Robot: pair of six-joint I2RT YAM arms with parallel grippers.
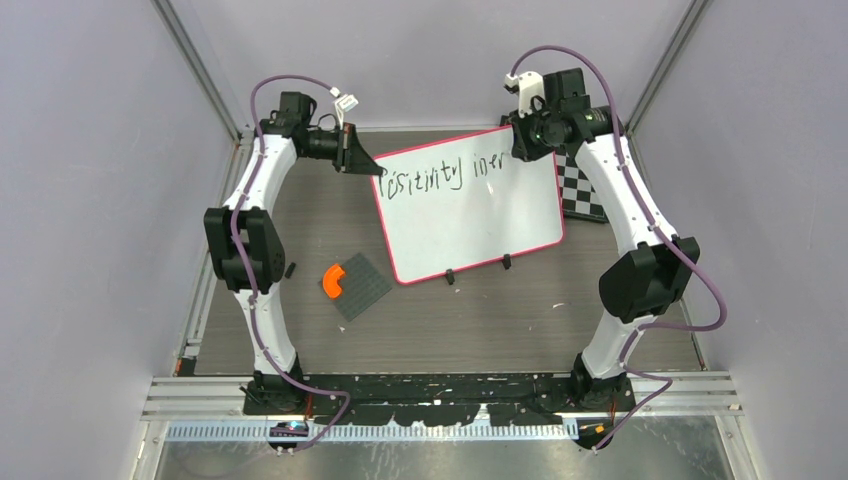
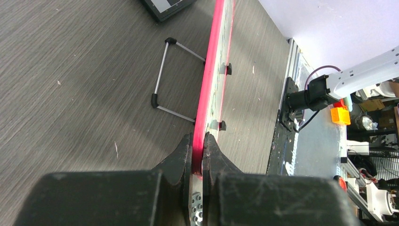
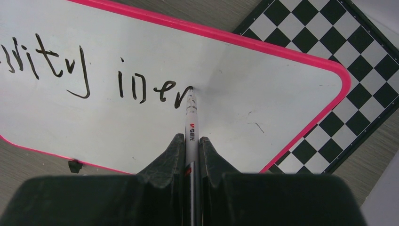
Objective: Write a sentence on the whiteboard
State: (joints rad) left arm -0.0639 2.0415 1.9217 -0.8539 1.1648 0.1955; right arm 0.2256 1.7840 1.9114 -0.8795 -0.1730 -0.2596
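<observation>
While against whiteboard (image 3: 273, 89), marker (image 3: 191, 128) at sentence (image 1: 445, 173).

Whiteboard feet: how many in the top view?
2. Both are on the near edge of the whiteboard: left foot left of the edge's middle, right foot right of it. Two more are hidden under the whiteboard.

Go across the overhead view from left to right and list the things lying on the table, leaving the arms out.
dark grey studded plate → whiteboard → chessboard
</observation>
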